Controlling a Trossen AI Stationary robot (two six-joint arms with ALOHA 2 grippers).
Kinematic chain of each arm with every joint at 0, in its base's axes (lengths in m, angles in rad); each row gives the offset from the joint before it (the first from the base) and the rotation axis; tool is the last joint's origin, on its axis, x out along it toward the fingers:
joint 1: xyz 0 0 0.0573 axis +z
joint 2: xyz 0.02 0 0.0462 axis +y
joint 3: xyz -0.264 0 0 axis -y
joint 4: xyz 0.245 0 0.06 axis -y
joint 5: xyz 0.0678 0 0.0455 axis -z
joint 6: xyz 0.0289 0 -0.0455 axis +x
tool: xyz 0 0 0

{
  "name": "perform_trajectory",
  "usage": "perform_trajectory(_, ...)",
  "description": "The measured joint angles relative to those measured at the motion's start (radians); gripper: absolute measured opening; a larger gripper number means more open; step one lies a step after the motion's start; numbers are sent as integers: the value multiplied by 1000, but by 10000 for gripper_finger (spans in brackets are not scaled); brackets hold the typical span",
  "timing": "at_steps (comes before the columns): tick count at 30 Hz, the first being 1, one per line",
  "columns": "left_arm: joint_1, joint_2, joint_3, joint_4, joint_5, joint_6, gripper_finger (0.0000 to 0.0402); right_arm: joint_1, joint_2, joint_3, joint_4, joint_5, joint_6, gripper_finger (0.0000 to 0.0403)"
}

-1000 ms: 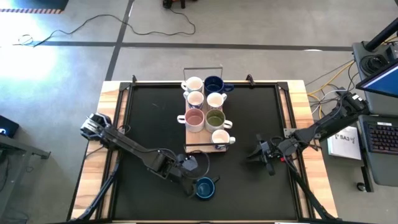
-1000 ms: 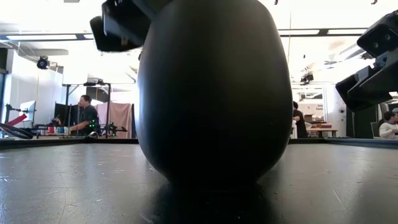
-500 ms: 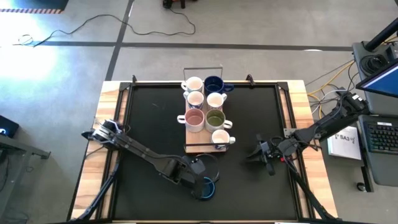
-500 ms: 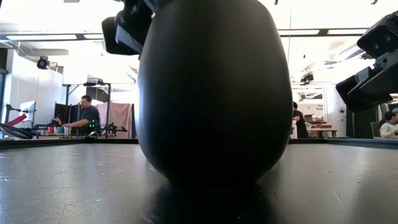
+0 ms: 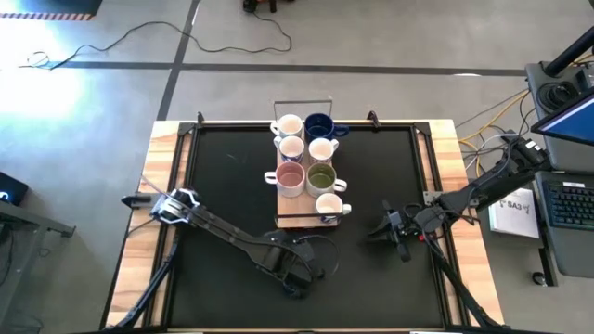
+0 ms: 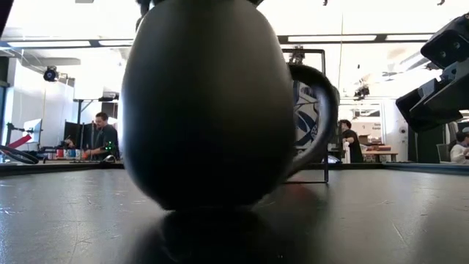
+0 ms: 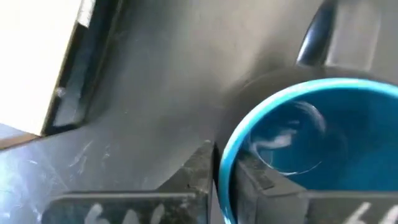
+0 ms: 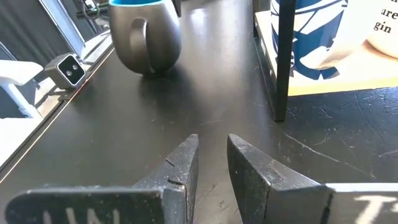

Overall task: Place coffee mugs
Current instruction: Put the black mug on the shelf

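Near the front edge of the table, the left gripper [image 7: 225, 180] is clamped on the rim of the dark mug with blue inside [image 7: 311, 134], hidden under the arm from above; the right gripper [image 8: 213, 163] waits beside the rack [image 5: 306, 218], fingers slightly apart

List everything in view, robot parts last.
white mugs: four, white, in the rack
blue mug: one, dark blue, far end of the rack
green mug: one, olive, in the rack
pink mug: one, white with pink inside, beside the green mug
dark mug: one, dark outside, blue inside, on the mat near the front edge
rack: one, wood base with wire frame, table's far middle
table: one, wood with a black mat
people: at least three, room behind
left gripper: fingers clamped on the dark mug's rim
right gripper: fingers slightly apart, empty, right of the rack
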State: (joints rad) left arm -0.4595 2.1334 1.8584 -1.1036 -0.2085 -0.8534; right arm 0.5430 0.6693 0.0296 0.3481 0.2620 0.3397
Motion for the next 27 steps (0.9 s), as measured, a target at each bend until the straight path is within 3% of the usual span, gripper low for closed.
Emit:
perform_trajectory(6,-18,-23,-38,-13,9,-23,11,0,0,0,0,0,0,75)
perform_trajectory(19,-57,-100,-72,-339,-73,-206,9,0,0,0,0,0,0,75)
perform_trajectory(27,-82,-280,-313,-270,-51,-397,9,0,0,0,0,0,0,75)
